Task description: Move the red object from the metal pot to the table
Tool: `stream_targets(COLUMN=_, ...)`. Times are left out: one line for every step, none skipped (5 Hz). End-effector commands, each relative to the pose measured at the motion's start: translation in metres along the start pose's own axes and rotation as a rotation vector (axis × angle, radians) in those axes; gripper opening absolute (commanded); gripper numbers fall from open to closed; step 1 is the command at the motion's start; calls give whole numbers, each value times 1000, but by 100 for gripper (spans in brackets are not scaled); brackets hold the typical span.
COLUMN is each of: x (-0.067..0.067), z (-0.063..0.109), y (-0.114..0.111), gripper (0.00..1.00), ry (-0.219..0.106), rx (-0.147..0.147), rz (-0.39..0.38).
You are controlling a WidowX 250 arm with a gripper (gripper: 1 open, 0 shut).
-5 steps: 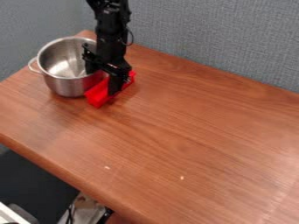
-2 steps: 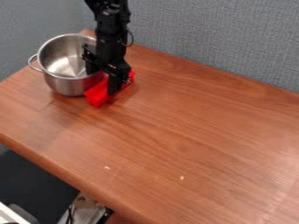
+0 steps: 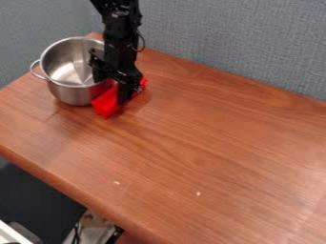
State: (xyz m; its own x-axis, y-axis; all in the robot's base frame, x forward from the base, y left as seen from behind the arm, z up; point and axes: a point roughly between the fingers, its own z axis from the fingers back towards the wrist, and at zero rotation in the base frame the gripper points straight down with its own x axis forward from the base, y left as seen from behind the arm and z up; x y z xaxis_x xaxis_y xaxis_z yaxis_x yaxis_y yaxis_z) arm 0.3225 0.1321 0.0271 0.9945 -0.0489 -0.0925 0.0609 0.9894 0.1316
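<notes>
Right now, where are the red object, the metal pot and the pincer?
red object (image 3: 109,103): camera view, on its front end lying on the table.
metal pot (image 3: 59,63): camera view, on its inner wall.
pincer (image 3: 116,84): camera view, between its fingertips above the red object.

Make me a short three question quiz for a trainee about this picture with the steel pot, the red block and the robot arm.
1. True or false: the bright red plastic block lies inside the shiny round steel pot.
2. Which side of the pot is the red block on in the picture: A left, B right, C behind?
3. Fill in: the arm's tool points straight ____ over the red block.

Key: 1 false, it lies on the reddish-brown wooden table beside the pot. 2 B. 3 down.
</notes>
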Motion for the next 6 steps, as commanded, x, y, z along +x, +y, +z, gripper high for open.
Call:
stream_targets(x=-3, z=14, y=4, gripper=0, ry=-39, rx=20, rz=10)
stream_targets(x=-4, z=15, y=3, gripper=0, ry=-43, rx=22, rz=12)
stream_targets(x=-5, z=17, y=2, gripper=0, ry=-47, rx=24, rz=15)
stream_targets(x=-5, z=18, y=1, gripper=0, ry=-51, rx=26, rz=16)
stream_targets(x=-6, z=19, y=0, gripper=0, ry=-54, rx=28, rz=19)
stream_targets(x=-7, z=21, y=-1, gripper=0, ry=-58, rx=31, rz=20)
